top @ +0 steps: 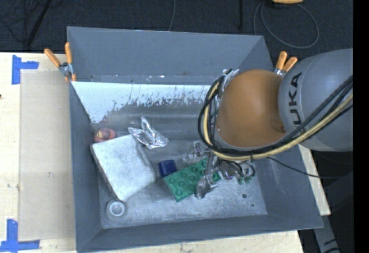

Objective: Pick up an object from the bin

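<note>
Green building plate (182,181), flat and studded, lies on the bin floor right of the middle and toward the near wall. Its long axis runs on a slant, from the near left up to the far right. The gripper (204,185) is low over the plate's right end, so the plate stretches away from it to the left and slightly nearer the front wall. The arm comes in from the right, which puts the plate's right end closest to the tool. How wide the gripper stands I cannot tell, nor whether it touches the plate: the wrist's orange cover (251,110) and a tangle of cables hang over the spot.

As I judge it, the coming move turns on that slant. A grip across the plate's short side would suit best, and the near end is the one to take.

A small blue block (167,166) sits just beside the plate's upper left edge, close enough to be nudged. Crumpled foil (149,134) lies farther back and left. A white slab (122,166) lies tilted, well to the left, with a small reddish thing (104,134) at its far corner and a clear cap (116,208) near its front one. The bin (167,56) holds them all loosely, not heaped.
</note>
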Controlling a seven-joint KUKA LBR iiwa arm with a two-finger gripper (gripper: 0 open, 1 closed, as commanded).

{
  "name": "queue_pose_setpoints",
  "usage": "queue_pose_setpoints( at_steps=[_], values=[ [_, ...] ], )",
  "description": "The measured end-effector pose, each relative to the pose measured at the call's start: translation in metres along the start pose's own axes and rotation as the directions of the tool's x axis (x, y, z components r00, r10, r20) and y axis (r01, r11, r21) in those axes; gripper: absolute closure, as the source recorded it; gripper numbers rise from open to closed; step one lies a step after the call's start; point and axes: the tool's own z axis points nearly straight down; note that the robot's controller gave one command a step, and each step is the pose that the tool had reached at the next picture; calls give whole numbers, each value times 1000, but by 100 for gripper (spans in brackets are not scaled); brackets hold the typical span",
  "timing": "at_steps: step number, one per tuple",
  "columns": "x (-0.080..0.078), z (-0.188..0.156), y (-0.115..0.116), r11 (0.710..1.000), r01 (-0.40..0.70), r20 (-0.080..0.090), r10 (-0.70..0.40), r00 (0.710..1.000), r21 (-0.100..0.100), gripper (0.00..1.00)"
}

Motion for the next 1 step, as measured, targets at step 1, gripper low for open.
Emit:
queue_pose_setpoints(
  at_steps=[1],
  values=[
    [10,-95,3,1000,-18,3,18,1000,0,100]
  ],
)
